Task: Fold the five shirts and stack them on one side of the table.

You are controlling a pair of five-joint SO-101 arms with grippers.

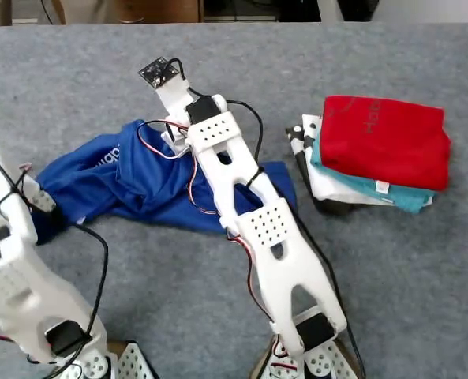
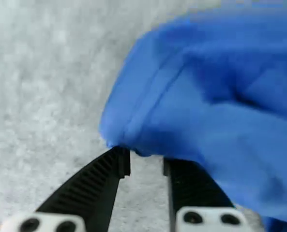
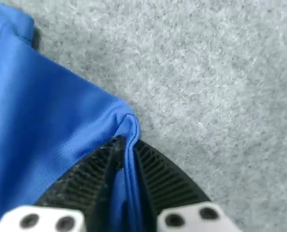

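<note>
- My right gripper (image 3: 126,145) is clenched on a fold of the blue shirt (image 1: 131,185), which lies crumpled left of centre.
- My left gripper (image 2: 145,162) sits released at the shirt's edge.
- Folded shirt stack (image 1: 376,150), red on top, lies at the right.

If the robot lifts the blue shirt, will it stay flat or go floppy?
Probably floppy: the blue shirt lies bunched and wrinkled. It would likely droop around the right gripper, which pinches a thin fold of it.
</note>
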